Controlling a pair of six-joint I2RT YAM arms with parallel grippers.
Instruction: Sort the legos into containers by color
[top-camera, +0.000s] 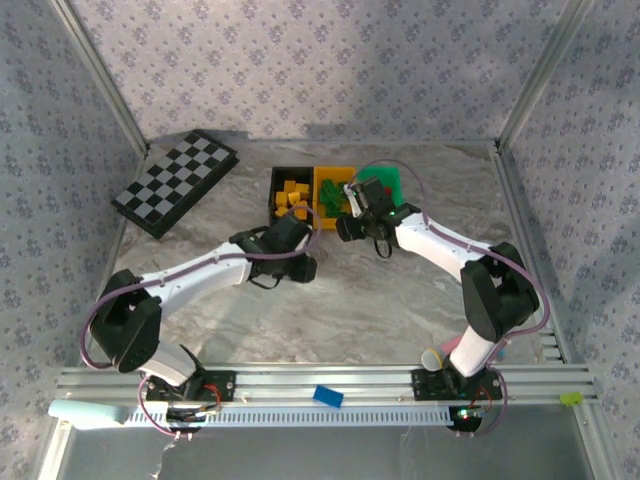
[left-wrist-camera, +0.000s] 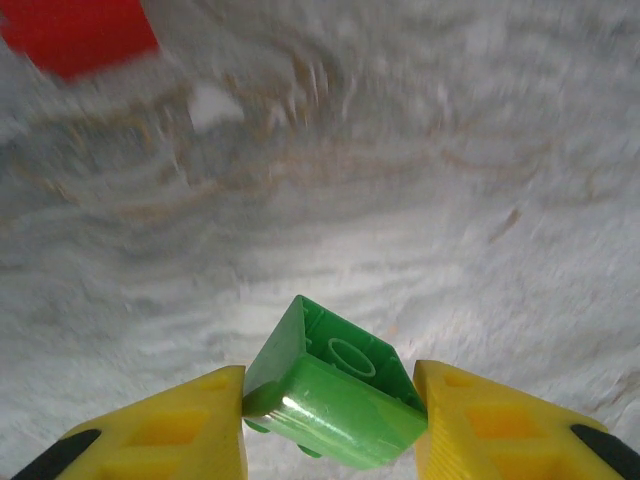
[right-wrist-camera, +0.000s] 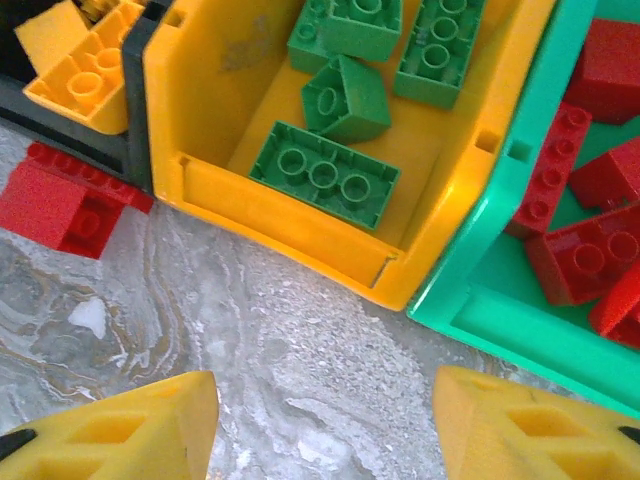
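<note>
We log left gripper pinching a small green studded plastic brick askew; it may twist loose; right gripper half-open, empty

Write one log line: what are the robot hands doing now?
left gripper: shut on green brick | right gripper: open, empty, near yellow bin | red brick: unsorted

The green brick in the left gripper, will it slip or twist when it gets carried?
The green brick looks like glossy hard plastic, so it probably won't flex but may be slippery. It sits tilted in the left gripper, so it might rotate under a jolt. It looks small, so it is probably light.
</note>
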